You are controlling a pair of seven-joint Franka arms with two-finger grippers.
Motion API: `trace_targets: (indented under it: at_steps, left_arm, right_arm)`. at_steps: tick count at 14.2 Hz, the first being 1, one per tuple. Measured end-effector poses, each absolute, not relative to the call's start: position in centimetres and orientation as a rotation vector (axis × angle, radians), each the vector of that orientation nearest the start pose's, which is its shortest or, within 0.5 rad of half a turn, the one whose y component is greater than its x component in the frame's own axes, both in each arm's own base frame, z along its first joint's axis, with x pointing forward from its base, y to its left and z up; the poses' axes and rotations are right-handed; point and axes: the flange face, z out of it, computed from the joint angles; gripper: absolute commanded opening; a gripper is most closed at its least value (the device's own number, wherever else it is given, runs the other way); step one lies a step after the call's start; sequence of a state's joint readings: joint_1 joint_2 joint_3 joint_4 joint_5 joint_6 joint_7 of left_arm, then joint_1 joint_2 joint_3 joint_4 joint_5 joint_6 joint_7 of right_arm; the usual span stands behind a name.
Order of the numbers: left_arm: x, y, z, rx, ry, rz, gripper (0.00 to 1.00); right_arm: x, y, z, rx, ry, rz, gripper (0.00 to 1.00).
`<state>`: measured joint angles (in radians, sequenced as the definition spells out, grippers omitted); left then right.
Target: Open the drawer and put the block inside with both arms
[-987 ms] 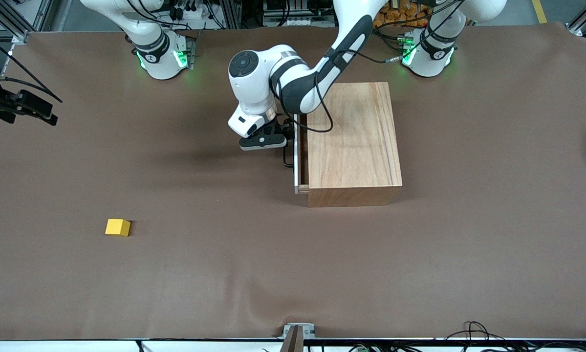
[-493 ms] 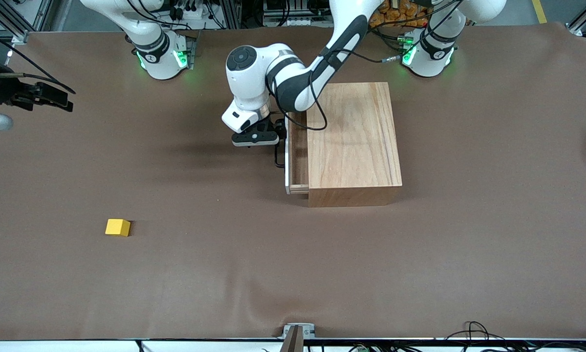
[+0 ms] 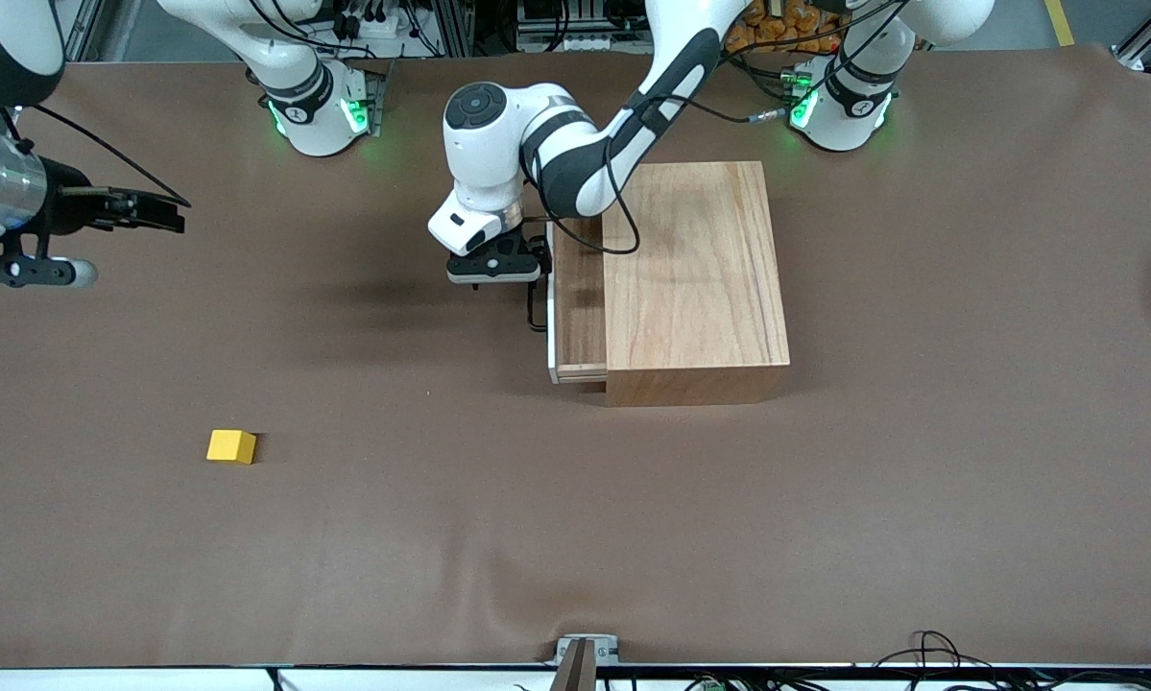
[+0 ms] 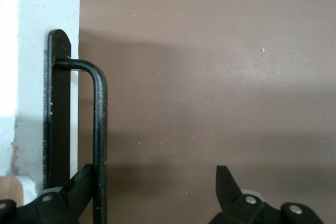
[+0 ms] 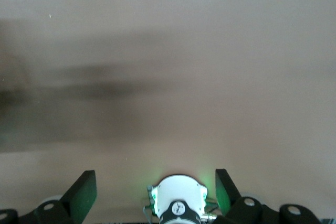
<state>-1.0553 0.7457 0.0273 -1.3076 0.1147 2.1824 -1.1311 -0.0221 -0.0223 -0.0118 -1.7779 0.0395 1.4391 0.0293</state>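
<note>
The drawer (image 3: 578, 299) stands partly pulled out of the big wooden box (image 3: 695, 278), its white-edged front panel (image 4: 47, 14) facing the right arm's end of the table. My left gripper (image 4: 153, 174) is open at the thin black wire handle (image 4: 100, 129). One finger sits between handle and panel, hooked against the wire; the second finger stands well clear. The small yellow block (image 3: 230, 446) lies alone on the brown cloth, nearer the front camera and toward the right arm's end. My right gripper (image 3: 167, 213) hangs open and empty over that end, away from the block.
Brown cloth covers the whole table (image 3: 575, 537). The right arm's green-lit base (image 5: 178, 198) shows between the right gripper's fingers in the right wrist view. Both bases stand along the table's edge farthest from the front camera. A small clamp (image 3: 585, 653) sits at the nearest edge.
The drawer has slid farther out of the box, the left gripper moving with its handle toward the right arm's end. The right arm has swung in over the table.
</note>
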Motion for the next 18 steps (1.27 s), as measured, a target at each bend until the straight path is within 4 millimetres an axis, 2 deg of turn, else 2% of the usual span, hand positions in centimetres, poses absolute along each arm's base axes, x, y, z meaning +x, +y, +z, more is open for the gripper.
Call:
trace_targets:
  at_steps: [4, 6, 9, 11, 13, 18]
  left_arm:
    - [38.7, -65.4, 31.1, -3.237, -0.052, -0.303, 1.00]
    - [38.8, -65.5, 30.9, -3.242, -0.053, -0.309, 1.00]
    - [38.7, -65.6, 31.0, -3.252, -0.051, -0.316, 1.00]
    - [38.4, -66.2, 31.4, -3.292, -0.038, -0.343, 1.00]
    - [38.1, -66.6, 31.6, -3.311, -0.029, -0.355, 1.00]
    - [37.4, -67.3, 32.2, -3.342, -0.009, -0.363, 1.00]
  right_arm:
    - [55.0, -3.9, 50.5, -3.076, 0.163, 0.327, 1.00]
    - [57.1, -5.2, 48.2, -3.086, 0.186, 0.229, 1.00]
    - [60.5, -7.5, 42.6, -3.097, 0.209, 0.109, 1.00]
    - [62.1, -8.3, 38.7, -3.103, 0.179, 0.075, 1.00]
    - [62.9, -8.2, 36.2, -3.105, 0.163, 0.074, 1.00]
    - [63.8, -8.2, 32.3, -3.108, 0.160, 0.070, 1.00]
